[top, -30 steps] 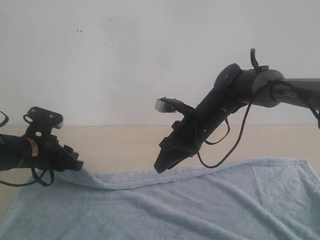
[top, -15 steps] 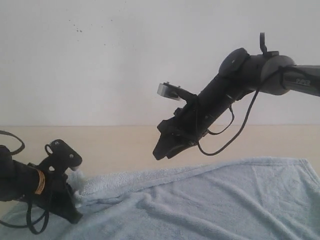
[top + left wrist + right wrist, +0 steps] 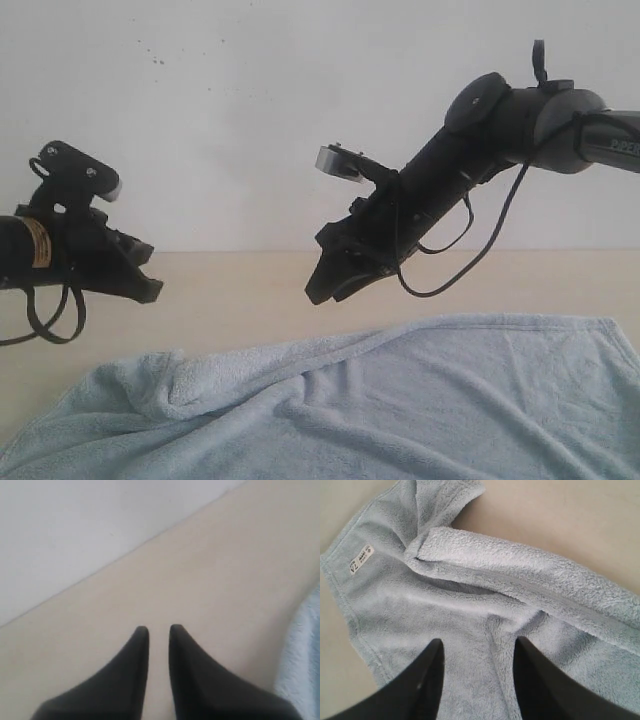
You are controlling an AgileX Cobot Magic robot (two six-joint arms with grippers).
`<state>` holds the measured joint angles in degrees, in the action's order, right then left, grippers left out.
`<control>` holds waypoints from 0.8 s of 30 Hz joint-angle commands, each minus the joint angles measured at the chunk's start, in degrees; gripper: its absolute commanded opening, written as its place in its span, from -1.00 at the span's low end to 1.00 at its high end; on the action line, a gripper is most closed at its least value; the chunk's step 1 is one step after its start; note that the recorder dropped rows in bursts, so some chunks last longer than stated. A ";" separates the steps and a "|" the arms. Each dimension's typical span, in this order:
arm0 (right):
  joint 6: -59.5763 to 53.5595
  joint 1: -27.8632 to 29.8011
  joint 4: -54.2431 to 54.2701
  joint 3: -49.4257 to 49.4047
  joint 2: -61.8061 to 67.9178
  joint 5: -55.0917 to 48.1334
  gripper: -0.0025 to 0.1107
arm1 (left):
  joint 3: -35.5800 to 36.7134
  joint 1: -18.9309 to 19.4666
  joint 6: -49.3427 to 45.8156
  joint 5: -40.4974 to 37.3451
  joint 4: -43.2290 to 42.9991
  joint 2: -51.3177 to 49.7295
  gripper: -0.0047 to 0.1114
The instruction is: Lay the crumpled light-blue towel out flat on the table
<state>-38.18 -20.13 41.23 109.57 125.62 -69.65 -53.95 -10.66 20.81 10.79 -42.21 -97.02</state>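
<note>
Noting a pale grey-blue towel (image 3: 430,400) of plush, fluffy terry lying on the matte beige table (image 3: 250,285), covering the near part from side to side in the exterior view, mostly flat but creased by shallow diagonal wrinkles, with a soft rolled ridge along its far left edge. Behind, a plain white wall (image 3: 230,120) flecked with a few small dark specks. Seen only from the right wrist: a narrow stitched hem (image 3: 344,587), a small white label (image 3: 361,560) with dark print sewn just beside that hem, one flap of cloth folded back over the rest in a thick rounded band, bare table beyond the corner. Seen only from the left wrist: a mere sliver of towel at the frame's edge, otherwise smooth table and wall. Hovering over bare table off the towel's far left end, the left gripper (image 3: 150,288), clear of the cloth; black tapered fingers (image 3: 135,660) drawn close, a thin slit of table between, gripping nothing. Hanging in the air over the towel's far edge near the middle, the right gripper (image 3: 318,290), angled down, not touching; its fingers well apart in the right wrist view, pile showing through the gap, nothing held.
</note>
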 commanded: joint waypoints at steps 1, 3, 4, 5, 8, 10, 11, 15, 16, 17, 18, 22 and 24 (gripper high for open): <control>-0.08 0.19 0.23 0.25 -0.46 -0.31 -0.20 | -2.13 1.49 0.18 -0.60 0.88 -3.69 -0.12; -0.08 0.19 0.23 0.25 -0.46 -0.31 -0.20 | -2.26 1.49 1.38 -0.60 2.29 -5.81 0.06; -0.08 0.19 0.23 0.25 -0.46 -0.31 -0.20 | -2.26 1.35 2.29 -0.20 2.41 -7.13 0.09; -0.08 0.19 0.23 0.25 -0.46 -0.31 -0.20 | -2.26 1.24 3.60 -0.08 2.41 -8.50 0.09; 0.18 0.19 0.23 0.25 -0.46 -0.31 -0.20 | -2.26 0.34 6.00 0.37 0.73 -12.37 0.09; 0.18 0.19 0.23 0.25 -0.46 -0.31 -0.20 | -2.47 -0.74 6.20 -1.71 -0.86 -14.34 0.09; 0.18 0.19 0.23 0.25 -0.46 -0.31 -0.20 | -3.04 -1.48 6.94 -3.99 -0.75 -14.96 0.09; 0.18 0.19 0.23 0.25 -0.46 -0.31 -0.20 | -7.45 -4.45 11.36 -16.79 1.72 -15.81 0.09; 0.26 0.19 0.23 0.25 -0.46 -0.31 -0.20 | -8.70 -5.39 11.45 -19.65 3.01 -15.81 0.09; 0.26 0.19 0.23 0.25 -0.46 -0.31 -0.20 | -9.80 -6.00 11.45 -20.76 4.41 -15.81 0.09; 0.26 0.19 0.23 0.25 -0.46 -0.31 -0.20 | -10.54 -6.74 10.97 -21.64 6.02 -15.81 0.09; 0.37 0.19 0.23 0.25 -0.46 -0.31 -0.20 | -12.39 -9.44 5.59 -24.16 9.06 -16.18 0.09; 0.81 0.19 0.23 0.25 -0.46 -0.31 -0.20 | -12.72 -9.81 4.94 -24.42 9.82 -17.13 0.09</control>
<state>-37.83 -20.13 41.23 109.57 125.62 -69.78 -65.94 -19.43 27.45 -12.08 -34.24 -113.22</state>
